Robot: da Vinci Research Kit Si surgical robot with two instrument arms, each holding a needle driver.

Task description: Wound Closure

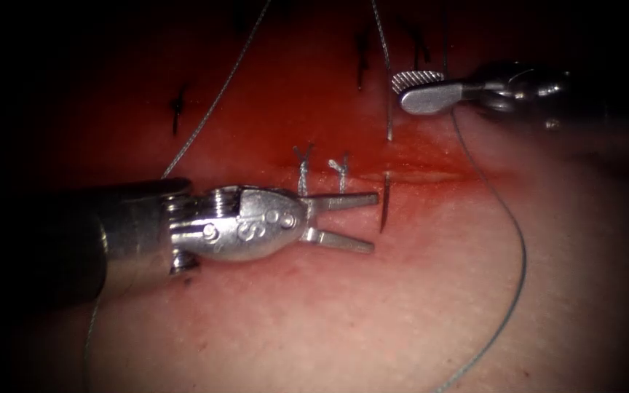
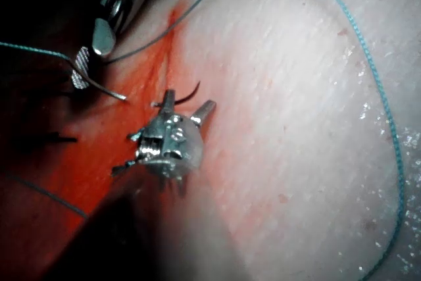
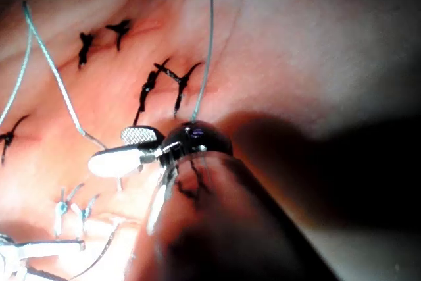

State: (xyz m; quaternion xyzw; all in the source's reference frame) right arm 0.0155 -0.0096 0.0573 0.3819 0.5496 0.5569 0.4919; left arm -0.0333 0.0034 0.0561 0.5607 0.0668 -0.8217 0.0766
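Observation:
The tissue (image 1: 402, 306) has a cut (image 1: 431, 175) running across it, wet with red fluid. The curved needle (image 1: 384, 207) is in the tissue. Its tail (image 1: 389, 116) stands on the far side of the cut, and its tip end rises on the near side. My left tool (image 1: 374, 223) has open jaws and holds nothing. In the left wrist view the dark needle tip (image 2: 191, 93) lies between those jaws (image 2: 189, 100). My right tool (image 1: 400, 90) is open beside the tail, gripping nothing. The thread (image 1: 522, 255) loops wide to the right.
Two tied stitches with short cut ends (image 1: 303, 164) (image 1: 341, 167) sit just left of the needle. Dark stitches (image 3: 161, 87) lie farther back. Another strand of thread (image 1: 212, 102) runs diagonally behind the left tool's shaft (image 1: 111, 225).

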